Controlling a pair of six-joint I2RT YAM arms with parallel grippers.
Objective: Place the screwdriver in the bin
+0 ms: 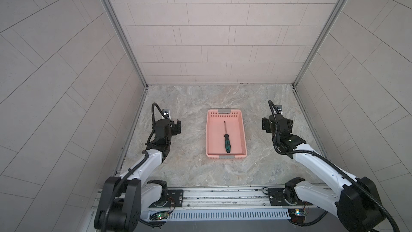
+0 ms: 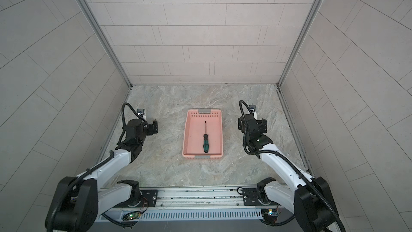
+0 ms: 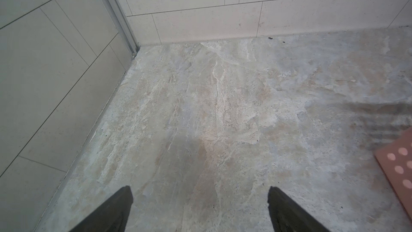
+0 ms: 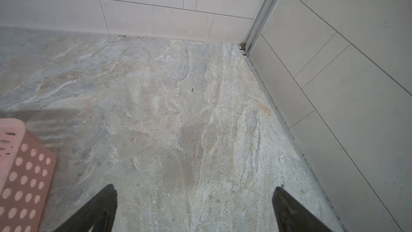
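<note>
Marble tabletop (image 1: 189, 172). Left gripper (image 3: 199, 195): jaws wide apart with nothing between them, over bare stone left of the bin (image 1: 242, 130). Right gripper (image 4: 196, 195): likewise spread and empty, right of the bin. Screwdriver (image 1: 227, 140) lies flat inside the bin (handle toward the near wall, tip toward the far perforated wall), well apart from both grippers.

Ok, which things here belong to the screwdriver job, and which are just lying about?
Belongs to the job:
- screwdriver, lying inside the bin
- bin, on the tabletop
- left gripper and right gripper, fingers apart, empty

Just lying about:
- no loose items visible; only tabletop and tiled walls
</note>
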